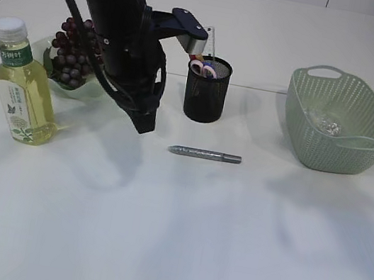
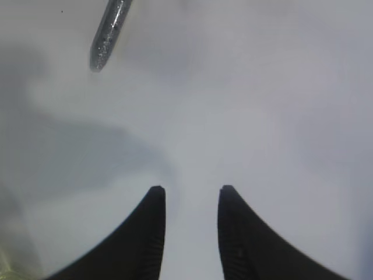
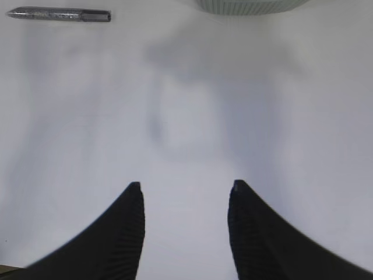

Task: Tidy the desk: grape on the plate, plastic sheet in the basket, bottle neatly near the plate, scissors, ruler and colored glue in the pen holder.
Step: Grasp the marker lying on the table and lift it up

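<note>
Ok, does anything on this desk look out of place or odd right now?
One thing: the glitter glue pen lies flat on the bare table in front of the pen holder, not inside it with the scissors. The grapes, bottle and basket look in order; nothing appears spilled or damaged.

The table (image 1: pixel 179 232) is smooth, matt white. The glue pen (image 1: pixel 204 154) is glittery silver with a slight sheen. The pen holder (image 1: pixel 207 89) is black wire mesh. The basket (image 1: pixel 338 122) is pale green perforated plastic, matt. The bottle (image 1: pixel 25 84) is clear, glossy plastic with a white ribbed cap. Pincer fingers (image 3: pixel 125 233) are matt black, finely ribbed inside.
</note>
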You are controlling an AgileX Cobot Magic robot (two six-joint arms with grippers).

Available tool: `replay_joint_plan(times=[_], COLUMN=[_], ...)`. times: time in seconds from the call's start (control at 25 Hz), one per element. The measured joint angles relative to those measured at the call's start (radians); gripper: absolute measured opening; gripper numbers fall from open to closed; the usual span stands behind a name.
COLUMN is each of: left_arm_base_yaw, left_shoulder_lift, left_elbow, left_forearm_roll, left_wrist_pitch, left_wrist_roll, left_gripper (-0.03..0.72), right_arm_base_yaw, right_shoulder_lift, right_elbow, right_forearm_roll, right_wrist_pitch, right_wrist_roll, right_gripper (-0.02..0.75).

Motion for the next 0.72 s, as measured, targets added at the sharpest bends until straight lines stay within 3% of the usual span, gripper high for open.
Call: replay_joint_plan(times=[0.36, 0.72], left_arm_base_yaw=[0.002, 0.006], left_shoulder_lift=[0.028, 0.283], left_elbow=[-0.041, -0.363], left_forearm_roll=[-0.009, -0.128], left_wrist_pitch=[0.002, 0.004], left_wrist_roll=[0.283, 0.395], left_gripper=[0.227, 0.232], right_arm_base_yaw=[0.0, 0.0], right_shoulder_lift=[0.0, 0.0], right_elbow=[0.0, 0.0], right_forearm_roll=[0.025, 0.033], right_wrist_pitch=[0.0, 0.0], right_wrist_roll=[0.002, 0.002], right_gripper=[0.379, 0.379])
